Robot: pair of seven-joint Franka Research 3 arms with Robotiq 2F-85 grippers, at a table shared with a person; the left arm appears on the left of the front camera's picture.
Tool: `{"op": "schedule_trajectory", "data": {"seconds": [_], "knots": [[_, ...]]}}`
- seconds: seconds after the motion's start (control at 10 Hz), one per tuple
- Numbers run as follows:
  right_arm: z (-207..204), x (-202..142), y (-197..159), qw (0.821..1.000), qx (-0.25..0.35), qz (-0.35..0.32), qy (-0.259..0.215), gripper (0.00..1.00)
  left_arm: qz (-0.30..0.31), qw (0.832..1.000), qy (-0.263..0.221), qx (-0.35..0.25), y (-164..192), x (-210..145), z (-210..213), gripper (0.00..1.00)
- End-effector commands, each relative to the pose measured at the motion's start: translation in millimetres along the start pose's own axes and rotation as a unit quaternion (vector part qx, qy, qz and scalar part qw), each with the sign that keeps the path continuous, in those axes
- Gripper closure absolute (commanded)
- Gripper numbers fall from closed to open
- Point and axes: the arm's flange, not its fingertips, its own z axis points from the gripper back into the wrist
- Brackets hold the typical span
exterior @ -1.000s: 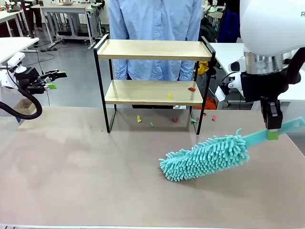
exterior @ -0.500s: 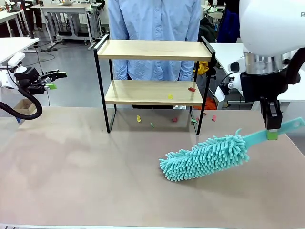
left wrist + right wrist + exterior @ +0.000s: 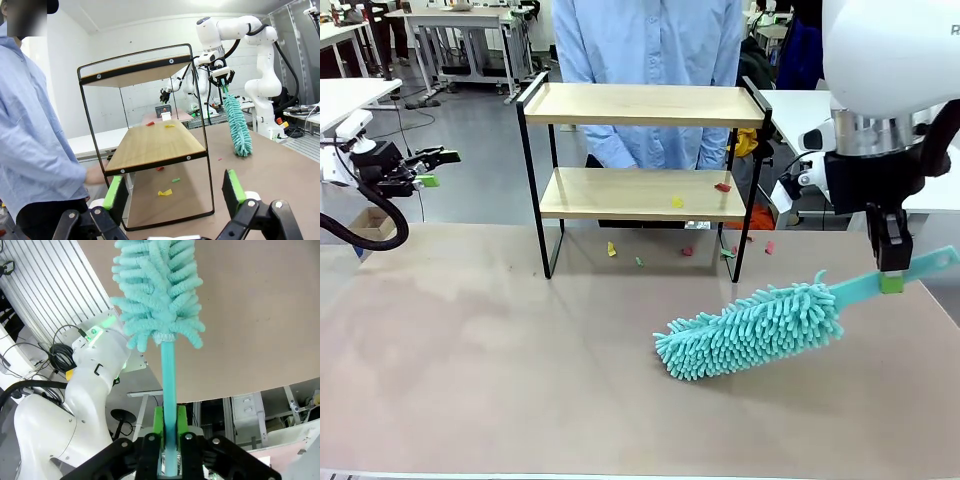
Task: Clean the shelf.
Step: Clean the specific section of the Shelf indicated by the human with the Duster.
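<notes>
The shelf [image 3: 642,105] is a two-tier black-framed rack with light wooden boards, standing at the table's far middle; it also appears close up as the shelf [image 3: 150,145] in the left wrist view. Small coloured scraps [image 3: 677,202] lie on its lower board and on the table beneath it. My right gripper [image 3: 892,272] is shut on the handle of a teal fluffy duster [image 3: 750,331], whose head rests on the table right of centre; the duster [image 3: 159,295] points away from the green pads [image 3: 158,426]. My left gripper [image 3: 432,168] hangs open and empty at the far left, off the table.
A person in a light blue shirt [image 3: 645,60] stands behind the shelf, and a hand [image 3: 95,174] shows by the lower board. Loose scraps [image 3: 611,248] dot the table under the rack. White tables stand in the background.
The person behind the shelf has shifted slightly. Both arms and the duster have stayed where they were.
</notes>
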Motion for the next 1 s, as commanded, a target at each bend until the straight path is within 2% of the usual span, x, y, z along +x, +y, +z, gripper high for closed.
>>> {"op": "schedule_trajectory", "data": {"seconds": [0.0, 0.9], "knots": [[2.6, -1.0, -0.5, 1.0, -0.007, -0.002, -0.001, 0.87, -0.008, 1.0, 0.005, -0.004, -0.8, 2.1, -0.2, 0.0], [2.6, -1.0, -0.5, 1.0, -0.007, -0.002, -0.001, 0.87, -0.008, 1.0, 0.005, -0.004, -0.8, 2.1, -0.2, 0.0]]}}
